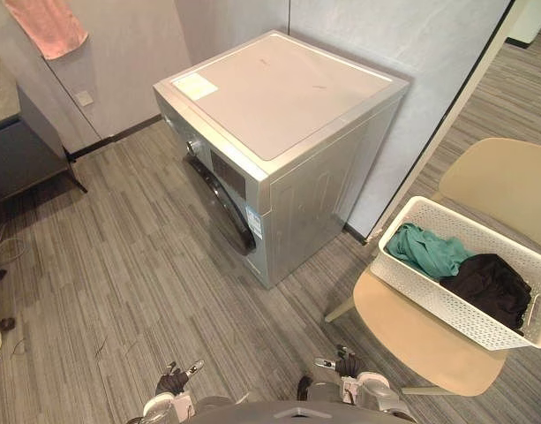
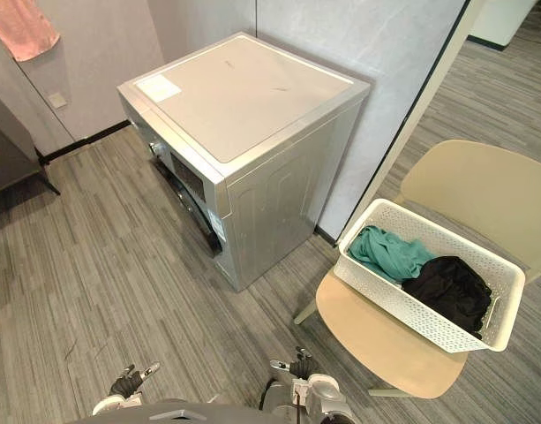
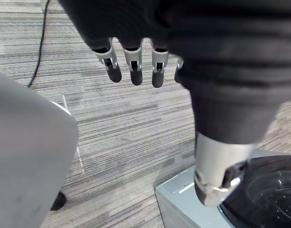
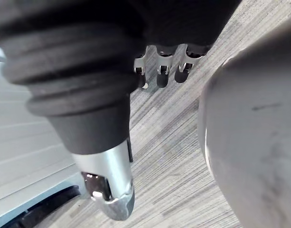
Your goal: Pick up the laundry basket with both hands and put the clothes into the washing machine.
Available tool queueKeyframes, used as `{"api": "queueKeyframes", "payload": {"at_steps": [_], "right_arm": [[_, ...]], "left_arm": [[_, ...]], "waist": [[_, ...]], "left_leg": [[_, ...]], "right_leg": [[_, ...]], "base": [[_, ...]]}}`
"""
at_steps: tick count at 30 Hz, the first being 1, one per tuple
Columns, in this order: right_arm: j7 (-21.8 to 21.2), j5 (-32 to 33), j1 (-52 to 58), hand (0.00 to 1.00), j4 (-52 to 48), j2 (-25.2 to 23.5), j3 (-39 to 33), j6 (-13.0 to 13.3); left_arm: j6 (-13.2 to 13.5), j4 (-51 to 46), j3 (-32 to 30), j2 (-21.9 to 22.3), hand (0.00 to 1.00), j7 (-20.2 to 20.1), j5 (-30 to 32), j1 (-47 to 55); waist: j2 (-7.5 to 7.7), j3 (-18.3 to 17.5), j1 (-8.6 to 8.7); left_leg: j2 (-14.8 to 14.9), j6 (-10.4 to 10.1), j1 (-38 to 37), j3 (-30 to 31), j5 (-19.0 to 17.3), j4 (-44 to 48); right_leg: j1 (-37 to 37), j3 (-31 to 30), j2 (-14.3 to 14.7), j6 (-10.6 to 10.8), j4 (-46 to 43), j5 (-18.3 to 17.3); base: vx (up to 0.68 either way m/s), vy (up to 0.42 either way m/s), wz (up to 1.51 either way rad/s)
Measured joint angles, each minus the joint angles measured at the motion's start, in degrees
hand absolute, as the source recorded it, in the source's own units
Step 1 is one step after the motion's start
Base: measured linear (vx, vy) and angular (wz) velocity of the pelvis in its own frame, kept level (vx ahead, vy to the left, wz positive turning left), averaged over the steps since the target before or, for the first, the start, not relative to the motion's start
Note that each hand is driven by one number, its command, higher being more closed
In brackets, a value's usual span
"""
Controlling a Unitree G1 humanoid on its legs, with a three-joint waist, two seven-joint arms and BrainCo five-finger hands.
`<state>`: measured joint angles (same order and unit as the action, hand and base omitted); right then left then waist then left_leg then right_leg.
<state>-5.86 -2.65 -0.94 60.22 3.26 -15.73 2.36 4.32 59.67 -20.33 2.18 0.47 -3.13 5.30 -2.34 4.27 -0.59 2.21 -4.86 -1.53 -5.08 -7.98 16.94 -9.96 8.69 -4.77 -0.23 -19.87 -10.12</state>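
Plainly, neither hand held anything: the left hand (image 1: 175, 381) and right hand (image 1: 345, 364) hung low, well in front of the washer (image 1: 288, 97), each with its fingers (image 3: 134, 61) loose, apart and empty. The basket (image 1: 429, 299) sat on a chair (image 1: 420, 343) just to the right of the washer, with a teal cloth (image 1: 424, 250) and a black cloth (image 1: 489, 284) heaped inside it.

The basket lay skewed on the seat, one end past the edge, so an uneven two-handed lift would likely tip it and spill the clothes onto the floor. A push on its wall rather than a grip might slide it off, or shove the light chair away. The washer's door (image 1: 219, 199), on the face turned away from the basket, looked shut; with both hands full, nothing would be free to open it.
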Motion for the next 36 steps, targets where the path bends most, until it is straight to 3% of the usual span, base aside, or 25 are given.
{"api": "queueKeyframes", "payload": {"at_steps": [1,2,4,6,8,9,10,11,12,13,16,20,26,27,36], "right_arm": [[-0.01,0.0,0.13,0.0,0.37,-0.15,-0.77,0.01],[0.0,0.0,0.27,0.0,1.48,-0.32,-2.23,0.01],[0.14,0.18,1.11,0.0,2.36,-0.31,-4.06,-0.02],[0.22,0.12,1.0,0.0,3.87,0.91,-4.97,0.0],[0.31,0.11,1.08,0.0,5.19,1.92,-5.28,-0.1],[0.39,0.14,0.97,0.0,6.05,2.78,-5.29,-0.11],[0.58,0.12,0.51,0.0,5.99,4.09,-5.34,-0.14],[0.8,0.27,0.44,0.0,5.89,3.97,-5.4,-0.07],[1.04,0.38,0.22,0.0,5.94,3.54,-5.44,-0.09],[1.05,0.69,0.11,0.0,5.98,1.47,-6.29,-0.14],[1.08,2.5,0.61,0.0,5.94,-0.47,-7.09,-0.09],[1.02,2.91,1.07,0.0,5.49,-0.58,-7.94,-0.08],[0.79,7.16,2.3,0.0,4.25,0.38,-7.91,0.19],[-0.15,9.02,1.85,0.0,6.09,1.85,-3.51,0.25],[-0.5,9.27,2.36,0.0,6.28,1.79,-5.42,0.1]], "left_arm": [[-0.09,0.14,-0.18,-0.12,0.0,0.02,0.05,0.02],[-0.22,0.35,-1.02,-0.2,0.0,0.04,0.05,0.0],[-0.25,0.92,-1.11,-0.7,0.0,0.03,0.94,-0.08],[-0.43,1.34,-0.12,-1.25,0.0,0.08,1.13,-0.26],[-0.41,1.59,2.37,-1.95,0.0,0.13,1.16,-0.26],[-0.39,1.66,3.75,-1.89,0.0,0.18,1.21,-0.24],[-0.45,2.22,4.25,-1.31,0.0,0.21,1.2,-0.12],[-0.57,2.36,4.36,-1.43,0.0,0.24,1.25,-0.24],[-0.63,2.35,4.67,-1.79,0.0,0.22,1.26,-0.43],[-0.56,2.09,4.76,-3.37,0.0,0.14,1.32,-0.54],[-0.68,2.28,4.76,-5.24,0.0,0.27,1.92,-0.41],[-0.66,2.34,4.36,-5.12,0.0,0.33,2.23,-0.11],[-0.65,3.06,3.61,-4.32,0.0,0.3,2.25,0.11],[-0.54,4.62,5.84,-6.32,0.0,0.15,2.25,-0.25],[-0.7,4.62,5.66,-6.52,0.0,-0.07,2.14,-0.19]], "waist": [[0.08,-0.51,0.15],[1.23,-0.88,0.65],[1.59,-1.12,1.31],[1.92,-0.85,2.18],[2.07,-0.64,2.53],[1.08,-0.97,2.37],[-1.4,-0.73,1.96],[-1.82,-0.95,2.17],[-1.19,-0.69,2.32],[1.02,0.3,2.32],[3.36,-0.53,2.53],[2.76,-0.42,2.0],[1.0,-1.06,1.94],[1.44,-1.14,1.12],[1.95,-0.86,1.19]], "left_leg": [[-0.1,-0.14,0.32,-0.11,0.33,0.0],[-0.43,-0.14,1.05,-0.62,1.07,0.16],[1.06,0.68,2.3,-5.2,0.23,1.73],[4.2,-0.11,2.53,-9.8,-1.57,0.26],[4.64,-1.06,2.6,-11.01,-1.63,-4.59],[4.96,-1.26,2.53,-11.05,3.08,-9.74],[6.76,-2.51,2.99,-10.78,7.83,-11.35],[6.64,-2.24,2.72,-10.68,6.71,-12.55],[5.92,-1.96,2.45,-10.83,6.67,-13.69],[4.06,-0.98,2.52,-11.71,7.32,-15.17],[2.34,0.08,2.33,-12.57,8.03,-17.38],[1.04,0.94,-0.01,-14.76,8.75,-19.81],[1.95,0.35,-1.5,-15.94,9.33,-21.67],[3.6,-0.64,-1.62,-15.86,9.47,-21.83],[3.63,-0.84,-4.11,-15.36,9.3,-21.5]], "right_leg": [[-0.01,0.19,-0.25,0.07,0.38,0.07],[0.1,1.1,-1.18,0.17,1.21,0.34],[1.13,2.85,-2.51,0.1,2.45,0.67],[3.53,5.13,-4.55,0.83,3.39,1.13],[6.08,7.0,-6.72,2.66,5.34,2.26],[6.36,7.67,-6.75,3.86,6.17,2.99],[6.35,7.23,-4.88,6.17,7.61,3.64],[6.26,6.6,-4.85,6.75,7.94,4.06],[6.18,6.14,-5.31,6.96,8.3,4.62],[6.12,5.35,-6.39,6.72,11.16,6.89],[5.98,3.46,-7.0,6.84,14.43,9.07],[6.92,0.51,-7.19,7.06,16.92,10.55],[7.1,-0.48,-5.6,7.64,17.77,10.79],[8.1,-0.27,-3.67,7.74,19.51,11.6],[11.87,0.2,-3.49,7.68,21.34,11.88]], "base": [[0.1,0.062,0.2],[0.06,0.055,0.43],[0.05,0.054,0.6],[0.06,0.117,0.72],[0.04,0.248,0.69],[0.0,0.355,0.25],[-0.01,0.392,0.01],[-0.01,0.272,-0.14],[-0.02,0.309,-0.1],[-0.07,0.24,-0.15],[-0.06,0.186,-0.19],[-0.03,0.086,-0.26],[-0.01,-0.031,-0.12],[0.0,0.0,0.0],[0.0,-0.004,0.03]]}}
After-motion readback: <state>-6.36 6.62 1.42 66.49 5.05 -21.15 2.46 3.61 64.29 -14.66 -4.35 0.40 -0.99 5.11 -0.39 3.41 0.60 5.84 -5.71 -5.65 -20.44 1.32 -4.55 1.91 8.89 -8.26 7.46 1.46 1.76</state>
